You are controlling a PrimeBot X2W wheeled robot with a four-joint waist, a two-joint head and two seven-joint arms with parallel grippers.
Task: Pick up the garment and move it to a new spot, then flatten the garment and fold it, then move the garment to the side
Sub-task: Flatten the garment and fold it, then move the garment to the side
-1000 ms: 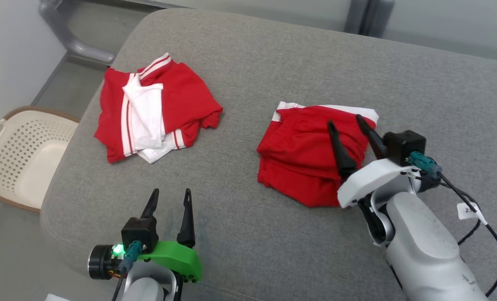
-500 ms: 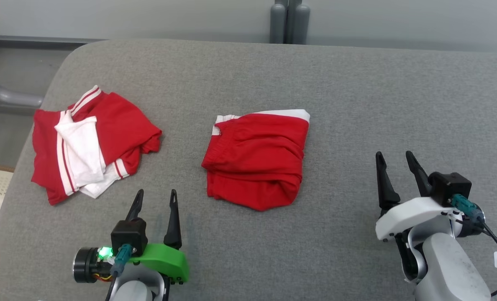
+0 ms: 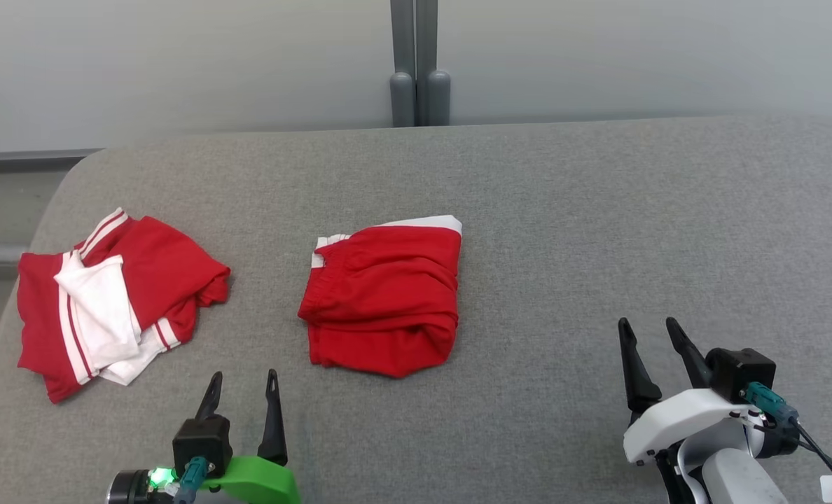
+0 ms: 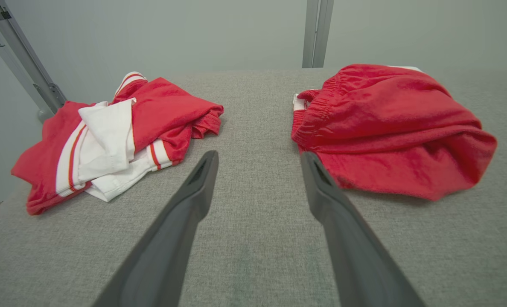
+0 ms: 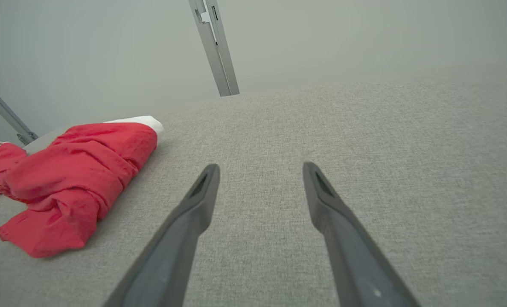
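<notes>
**Garment folded on the tabletop, both my jaws open and empty**

The garment is red, with a white strip along its far edge and a gathered waistband on its left side. It lies folded into a rough, puffy square around the middle of the grey fabric tabletop, a little left of centre. Its near edge is rumpled and bulges.

My left jaws stand open at the near edge and hold nothing, fingers pointing away from me. They are to the near left of the garment and apart from it. In my left wrist view the garment lies just to the far right of my fingertips.

My right jaws are open too, and empty, at the near right. They are well apart from the garment, with bare fabric between and beyond the fingers.

A crumpled pile of red and white cloth with striped trim lies at the left edge of the tabletop, apart from the garment. A grey post stands behind the far edge.
</notes>
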